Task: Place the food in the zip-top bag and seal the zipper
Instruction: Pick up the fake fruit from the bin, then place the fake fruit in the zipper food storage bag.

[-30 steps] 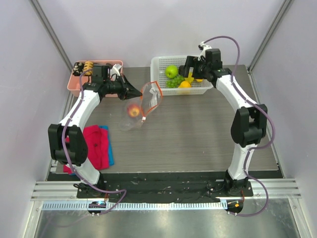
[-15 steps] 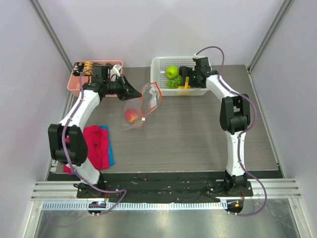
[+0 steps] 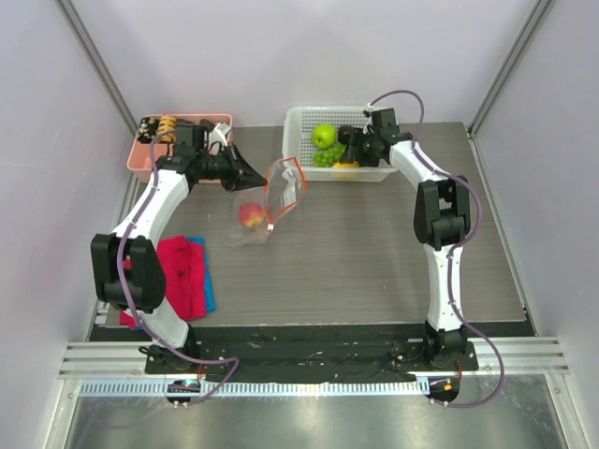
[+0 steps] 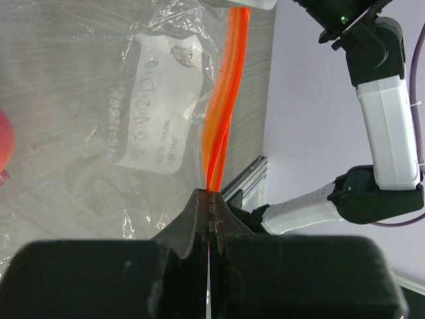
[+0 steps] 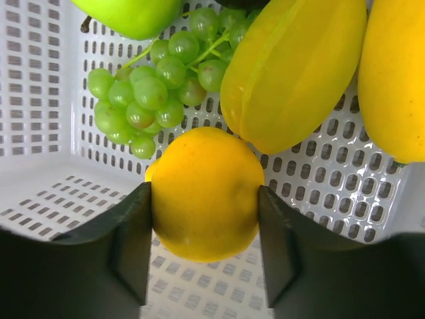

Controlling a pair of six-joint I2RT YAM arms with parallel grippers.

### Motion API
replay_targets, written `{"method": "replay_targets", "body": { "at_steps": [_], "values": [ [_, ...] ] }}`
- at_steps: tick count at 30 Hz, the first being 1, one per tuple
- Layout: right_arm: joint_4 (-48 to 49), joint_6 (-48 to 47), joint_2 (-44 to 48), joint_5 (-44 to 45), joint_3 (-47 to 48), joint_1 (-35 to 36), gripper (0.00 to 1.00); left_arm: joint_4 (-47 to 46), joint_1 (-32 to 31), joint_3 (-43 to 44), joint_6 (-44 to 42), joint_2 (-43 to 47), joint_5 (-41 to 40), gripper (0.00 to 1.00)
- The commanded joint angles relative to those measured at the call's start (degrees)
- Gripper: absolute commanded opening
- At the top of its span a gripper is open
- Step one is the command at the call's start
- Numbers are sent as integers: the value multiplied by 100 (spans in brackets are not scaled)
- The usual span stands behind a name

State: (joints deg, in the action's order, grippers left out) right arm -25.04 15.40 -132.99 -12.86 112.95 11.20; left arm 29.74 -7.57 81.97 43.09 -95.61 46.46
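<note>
While the round lemon (image 5: pixel 206 193) sits squeezed between the right fingers (image 5: pixel 129 246), low in the white basket (image 5: pixel 40 100) at the far middle of the counter (image 3: pixel 374 243), the lift should go straight up, clear of the grapes (image 5: pixel 149 93) just beyond it. To the left, the left fingers (image 4: pixel 189 229) pinch tight on the zipper (image 4: pixel 222 126), holding the zip-top bag (image 3: pixel 281 192) with its mouth open toward the basket. Counted: one red apple (image 3: pixel 250 215) bagged; in the basket, three yellow fruits (image 5: pixel 292 66), one green apple (image 3: pixel 324 135), one grape bunch, one dark plum (image 3: pixel 347 134).
</note>
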Motion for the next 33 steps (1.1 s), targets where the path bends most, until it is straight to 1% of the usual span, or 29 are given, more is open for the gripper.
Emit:
{"method": "replay_targets", "body": {
  "at_steps": [1,3,7,14,17,19,20,22,23,24,25,26,27,28,29,31,33],
  "values": [
    [131,147,457,-541,281,-188,41,24,37,196,-99,52,-14,0],
    [131,227,711,-664,333,-232,34,23,28,196,-99,60,-31,0],
    [175,314,1178,-911,386,-294,28,15,37,231,-90,60,-31,0],
    [297,648,2101,-1332,132,-277,27,15,37,275,-55,87,-49,0],
    [464,824,2610,-1666,-219,-163,27,-73,37,231,58,104,12,0],
    [587,903,2874,-1851,-667,-57,27,-152,37,205,103,122,56,0],
    [718,904,3162,-1878,-825,22,27,-152,37,214,138,113,117,0],
    [772,773,3427,-1817,-1230,355,27,-152,37,249,147,113,153,0],
    [764,537,3638,-1755,-1353,478,27,-205,37,240,190,130,162,0],
    [763,369,3753,-1685,-1580,793,27,-214,28,240,208,122,205,0],
    [746,193,3841,-1423,-1687,961,27,-214,37,240,217,122,215,0],
    [711,-217,3911,-1255,-1793,1119,27,-231,37,240,217,131,232,0],
    [711,-369,4034,-1141,-1985,1295,27,-240,37,240,235,122,267,0],
    [702,-519,4070,-1018,-2057,1567,28,-249,37,240,252,131,285,0],
    [676,-607,4070,-799,-2109,1691,28,-266,37,240,252,131,302,0],
    [615,-748,3983,-666,-2119,1980,28,-284,37,249,279,131,372,0],
    [509,-854,3878,-446,-2040,2114,28,-328,37,249,305,139,408,0]
  ]
}}
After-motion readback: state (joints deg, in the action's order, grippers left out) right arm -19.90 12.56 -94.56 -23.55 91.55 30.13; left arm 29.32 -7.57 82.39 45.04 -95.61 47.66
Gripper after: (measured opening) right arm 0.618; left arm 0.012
